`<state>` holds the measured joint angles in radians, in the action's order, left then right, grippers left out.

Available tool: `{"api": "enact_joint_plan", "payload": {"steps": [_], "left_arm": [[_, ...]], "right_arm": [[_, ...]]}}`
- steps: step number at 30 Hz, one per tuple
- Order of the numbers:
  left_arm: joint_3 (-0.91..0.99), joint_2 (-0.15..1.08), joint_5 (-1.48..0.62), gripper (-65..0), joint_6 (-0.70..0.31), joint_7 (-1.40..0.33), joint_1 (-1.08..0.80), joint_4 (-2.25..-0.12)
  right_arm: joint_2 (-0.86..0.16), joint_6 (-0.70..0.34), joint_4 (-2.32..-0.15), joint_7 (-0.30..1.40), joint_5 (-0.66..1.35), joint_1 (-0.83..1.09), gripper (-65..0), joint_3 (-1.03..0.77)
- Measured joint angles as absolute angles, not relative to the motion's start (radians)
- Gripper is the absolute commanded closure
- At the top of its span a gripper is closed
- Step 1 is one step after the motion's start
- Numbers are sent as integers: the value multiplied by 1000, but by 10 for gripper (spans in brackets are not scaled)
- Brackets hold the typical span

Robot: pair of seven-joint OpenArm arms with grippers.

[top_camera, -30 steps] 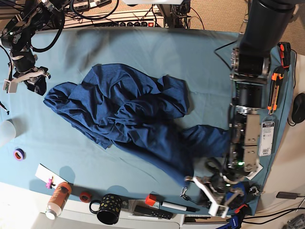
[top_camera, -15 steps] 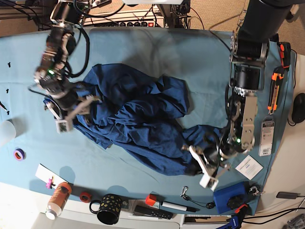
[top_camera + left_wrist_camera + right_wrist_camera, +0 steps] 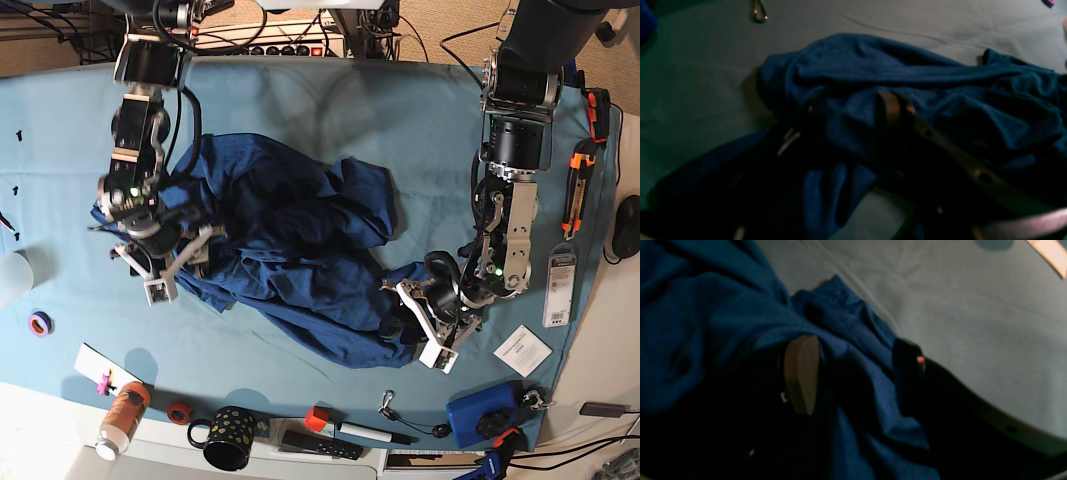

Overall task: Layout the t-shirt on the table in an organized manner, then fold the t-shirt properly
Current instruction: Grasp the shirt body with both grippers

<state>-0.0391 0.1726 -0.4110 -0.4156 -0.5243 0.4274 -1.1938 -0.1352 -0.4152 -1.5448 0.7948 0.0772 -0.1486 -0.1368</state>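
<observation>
The t-shirt (image 3: 290, 260) lies crumpled in a heap around the middle of the table (image 3: 400, 130), nearer its front edge than its back. The left gripper (image 3: 422, 326) hovers above the heap's end toward the table's right edge, its jaws spread apart over the cloth. The right gripper (image 3: 165, 262) hovers above the opposite end, jaws wide, with a fold below the fingers (image 3: 801, 373).

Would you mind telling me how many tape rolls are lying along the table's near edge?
2: a purple tape roll near the left edge, and a red tape roll beside the black polka-dot mug. Others may be hidden.
</observation>
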Motion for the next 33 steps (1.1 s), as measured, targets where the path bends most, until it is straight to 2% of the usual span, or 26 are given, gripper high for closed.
{"api": "enact_joint_plan", "payload": {"steps": [1, 4, 10, 16, 25, 33], "left_arm": [[-39, 173, -410, -245, -415, -524, 427, -1194], [-39, 172, -410, -245, -416, -524, 426, -1194], [-43, 167, -409, -245, -551, -524, 419, -1194], [-134, 146, -405, -245, -551, -517, 434, -1194], [-270, 130, -367, -245, -535, -500, 430, -1193], [-275, 120, -344, -245, -532, -497, 418, -1193]], "right_arm": [[-136, -416, -1526, 800, 78, -159, -264, -136], [-136, -418, -1517, 846, 80, -172, -3, -136], [-136, -427, -1517, 992, 166, -159, 0, -136], [-136, -428, -1571, 1025, 234, -59, 0, -137], [-136, -438, -1983, 1068, 231, 202, 0, -136], [-136, -438, -2353, 1068, 315, 332, 0, -136]]}}
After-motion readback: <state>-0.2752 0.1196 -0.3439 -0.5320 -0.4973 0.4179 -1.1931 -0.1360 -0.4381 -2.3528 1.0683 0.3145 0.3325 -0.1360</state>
